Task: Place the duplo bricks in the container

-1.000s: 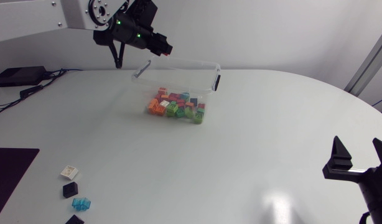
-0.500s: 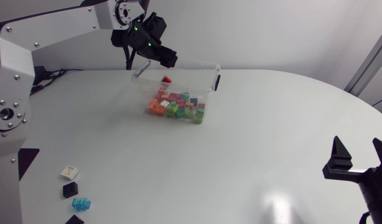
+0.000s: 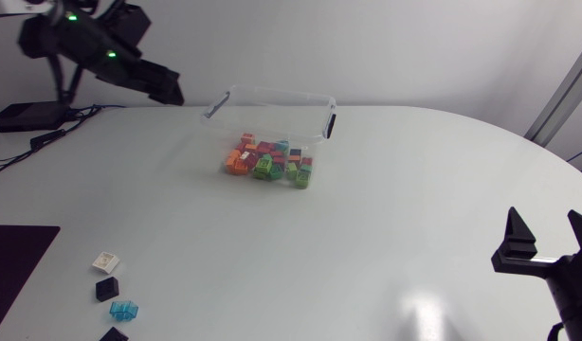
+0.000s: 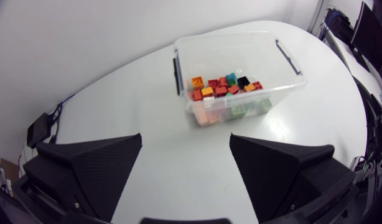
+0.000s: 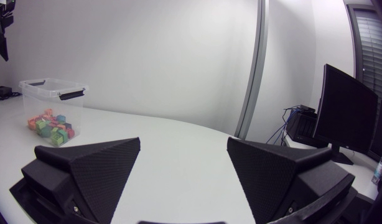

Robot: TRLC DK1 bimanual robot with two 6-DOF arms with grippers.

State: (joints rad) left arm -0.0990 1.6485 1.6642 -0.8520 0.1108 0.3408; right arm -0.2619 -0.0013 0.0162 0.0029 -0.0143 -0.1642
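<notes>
Loose bricks (image 3: 107,289) lie near left on the surface (image 3: 386,208), well nearward of the left tool (image 3: 168,93) (spread wide, empty) by the container (image 3: 272,92).

Black wedges form left tool (image 4: 185,138) and right tool (image 5: 183,142) — left arm (image 3: 94,40) green-lit.

Container (image 3: 321,102) sits at far middle of table (image 3: 395,208), heap of bricks (image 3: 268,161) inside. Loose bricks (image 3: 107,289) cluster at front left, well apart. Left gripper (image 3: 168,92) behind-left of container; right gripper (image 3: 544,216) front right.
</notes>
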